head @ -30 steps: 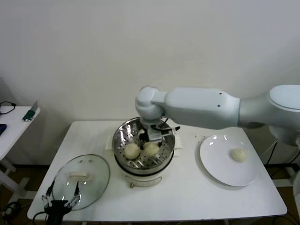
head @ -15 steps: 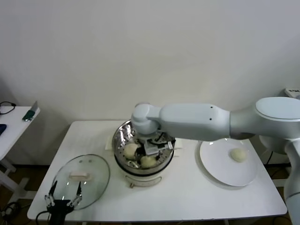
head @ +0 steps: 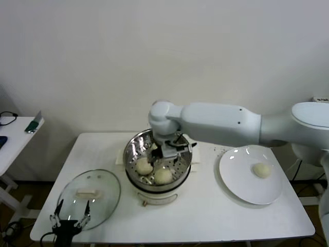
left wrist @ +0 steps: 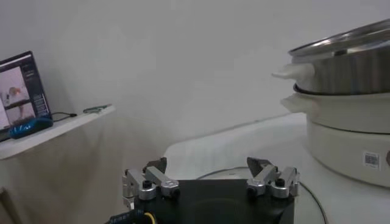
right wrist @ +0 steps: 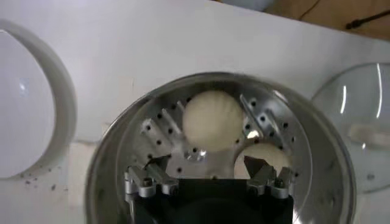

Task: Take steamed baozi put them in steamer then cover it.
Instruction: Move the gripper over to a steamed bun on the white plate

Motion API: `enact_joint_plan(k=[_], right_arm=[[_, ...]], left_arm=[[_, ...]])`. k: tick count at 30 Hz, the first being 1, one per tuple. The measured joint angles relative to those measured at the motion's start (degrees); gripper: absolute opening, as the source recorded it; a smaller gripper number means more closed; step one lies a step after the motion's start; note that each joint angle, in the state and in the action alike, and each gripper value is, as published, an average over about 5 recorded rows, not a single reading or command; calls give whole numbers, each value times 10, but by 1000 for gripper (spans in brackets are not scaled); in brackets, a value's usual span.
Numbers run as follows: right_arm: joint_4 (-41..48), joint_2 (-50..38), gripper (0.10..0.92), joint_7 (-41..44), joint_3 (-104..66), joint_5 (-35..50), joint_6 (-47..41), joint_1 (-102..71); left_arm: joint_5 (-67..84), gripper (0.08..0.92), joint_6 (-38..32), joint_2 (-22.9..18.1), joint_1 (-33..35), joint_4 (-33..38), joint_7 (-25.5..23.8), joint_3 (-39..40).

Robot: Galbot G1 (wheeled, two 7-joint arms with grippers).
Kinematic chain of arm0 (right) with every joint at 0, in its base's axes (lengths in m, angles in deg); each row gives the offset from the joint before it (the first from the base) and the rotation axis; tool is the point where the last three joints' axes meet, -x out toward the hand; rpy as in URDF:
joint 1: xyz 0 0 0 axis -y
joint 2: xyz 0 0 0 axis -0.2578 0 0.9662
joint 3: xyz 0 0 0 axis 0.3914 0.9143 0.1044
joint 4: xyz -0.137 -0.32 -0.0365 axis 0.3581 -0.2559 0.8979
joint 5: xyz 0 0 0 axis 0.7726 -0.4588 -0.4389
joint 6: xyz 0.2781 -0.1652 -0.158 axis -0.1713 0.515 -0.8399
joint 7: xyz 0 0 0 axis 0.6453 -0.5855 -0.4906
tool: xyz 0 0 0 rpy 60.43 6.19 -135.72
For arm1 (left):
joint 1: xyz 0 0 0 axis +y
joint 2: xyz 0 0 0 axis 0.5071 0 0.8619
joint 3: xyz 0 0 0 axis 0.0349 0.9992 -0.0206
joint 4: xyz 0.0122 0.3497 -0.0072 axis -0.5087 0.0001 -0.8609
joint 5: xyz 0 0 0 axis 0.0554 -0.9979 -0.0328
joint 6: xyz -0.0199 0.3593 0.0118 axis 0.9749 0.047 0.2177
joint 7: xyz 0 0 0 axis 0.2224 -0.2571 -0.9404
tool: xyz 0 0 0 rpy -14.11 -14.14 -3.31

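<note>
Head view
Steamer (head: 134, 157): shiny steel basket on a white pot base, standing mid-counter (head: 205, 216).
Steamed baozi in the basket: two show, one (head: 144, 166) toward the robot's left, one (head: 163, 176) nearer the front rim, close together.
Steamed baozi on the plate: one (head: 262, 170) sits alone on the white plate (head: 241, 185), on the robot's right, well apart from the steamer.
Right end effector (head: 167, 150): hangs over the basket's far half, above the buns, nothing in it; its arm reaches in from the right.
Left end effector (head: 69, 220): parked low at the counter's near left edge, fingers spread wide, at the near rim of the glass lid (head: 103, 195).
Glass lid: lies flat on the counter left of the steamer.

Left wrist view
Left end effector (left wrist: 210, 176): both fingers stand far apart, nothing between them.
Steamer (left wrist: 347, 122): off to one side, steel basket atop the white base with a side handle.
Side table (left wrist: 55, 125): in the background, a screen (left wrist: 21, 85) on it.

Right wrist view
Right end effector (right wrist: 207, 176): fingers wide, empty, poised above the perforated floor.
Steamed baozi: one (right wrist: 213, 120) lies beyond the fingertips; a second (right wrist: 271, 155) sits just beside one finger, partly hidden by it.
Steamer (right wrist: 116, 152): rim rings the view.
Plate (right wrist: 24, 122) and glass lid (right wrist: 359, 122): on opposite sides of the steamer.
</note>
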Motion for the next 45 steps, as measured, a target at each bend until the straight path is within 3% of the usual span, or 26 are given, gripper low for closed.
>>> enact_joint_plan(k=[5,10,20,31,45], right_arm=[[6,-49,823,-42,29,40,-45,44],[11,-111,823,-78,73,102,-143,79],[43,-258,823,-81,109,189,-301,72],[120,-350,823,-63,-30,124,-344,-114],[259,-332,823,-55,-192,20,-332,-276]], left_arm=[[-3,823,1,1,-3,5,0,3],[-7,823,2,1,-8,8,0,7],[-9,823,8,0,-18,14,-1,12],[-18,823,17,-3,-13,24,-2,9],[-22,823,21,-12,-8,25,-1,4]])
